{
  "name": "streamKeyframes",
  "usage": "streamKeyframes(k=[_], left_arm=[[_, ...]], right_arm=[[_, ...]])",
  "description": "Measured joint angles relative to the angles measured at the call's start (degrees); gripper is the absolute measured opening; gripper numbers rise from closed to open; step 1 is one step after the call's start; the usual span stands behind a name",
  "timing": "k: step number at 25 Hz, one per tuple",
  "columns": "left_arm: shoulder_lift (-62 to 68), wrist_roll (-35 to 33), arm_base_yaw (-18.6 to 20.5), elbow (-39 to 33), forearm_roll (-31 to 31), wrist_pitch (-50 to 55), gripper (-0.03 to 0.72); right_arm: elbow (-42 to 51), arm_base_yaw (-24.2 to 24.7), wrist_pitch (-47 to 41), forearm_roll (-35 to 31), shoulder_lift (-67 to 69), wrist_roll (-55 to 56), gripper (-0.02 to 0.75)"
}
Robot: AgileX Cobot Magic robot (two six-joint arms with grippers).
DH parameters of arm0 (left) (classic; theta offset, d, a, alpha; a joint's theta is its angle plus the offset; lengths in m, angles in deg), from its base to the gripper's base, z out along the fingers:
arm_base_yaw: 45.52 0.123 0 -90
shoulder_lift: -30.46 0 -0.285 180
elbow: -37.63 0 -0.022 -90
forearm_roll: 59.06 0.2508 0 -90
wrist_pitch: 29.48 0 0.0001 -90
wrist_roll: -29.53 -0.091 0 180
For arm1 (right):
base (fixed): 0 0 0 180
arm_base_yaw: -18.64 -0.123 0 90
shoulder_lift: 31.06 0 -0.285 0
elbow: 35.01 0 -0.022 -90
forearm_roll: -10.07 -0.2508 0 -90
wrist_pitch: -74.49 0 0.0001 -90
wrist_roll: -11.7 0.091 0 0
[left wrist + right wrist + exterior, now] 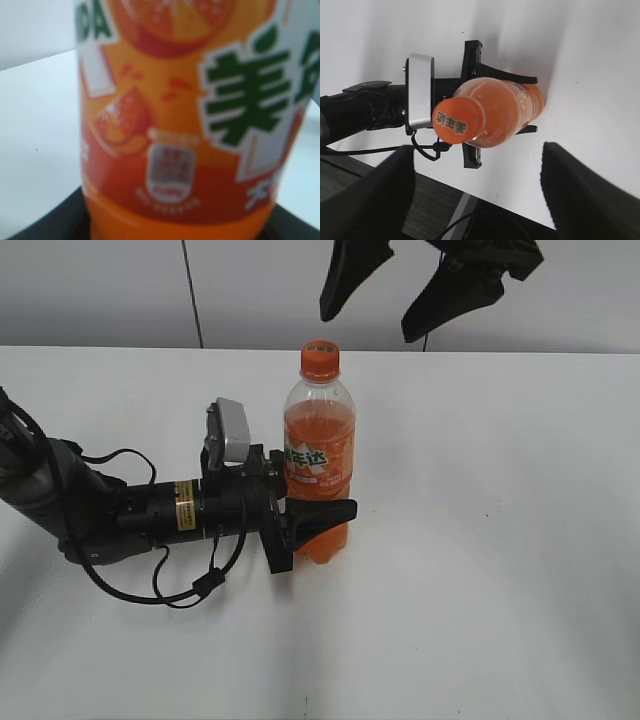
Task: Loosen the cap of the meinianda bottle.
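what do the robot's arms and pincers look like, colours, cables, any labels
Both arms are black. The left arm is a thick black tube with a small yellow label near the wrist, thin black cables looping beneath it, and a silver-grey camera box on top. Its pincer has black tapered fingers. The right pincer shows two broad, black, wedge-shaped fingers.
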Motion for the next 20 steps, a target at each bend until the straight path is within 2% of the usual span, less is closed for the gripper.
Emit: streamKeyframes(k=[8,20], left_arm=[[0.0,0.0,0.0,0.0,-0.1,0.0,0.398],[0.0,0.0,0.0,0.0,-0.1,0.0,0.398]], right_arm=[[-5.4,-3.1,0.0,0.1,5.0,0.1,0.585],[-5.7,-5.1,0.0,3.7,7.9,0.2,0.585]])
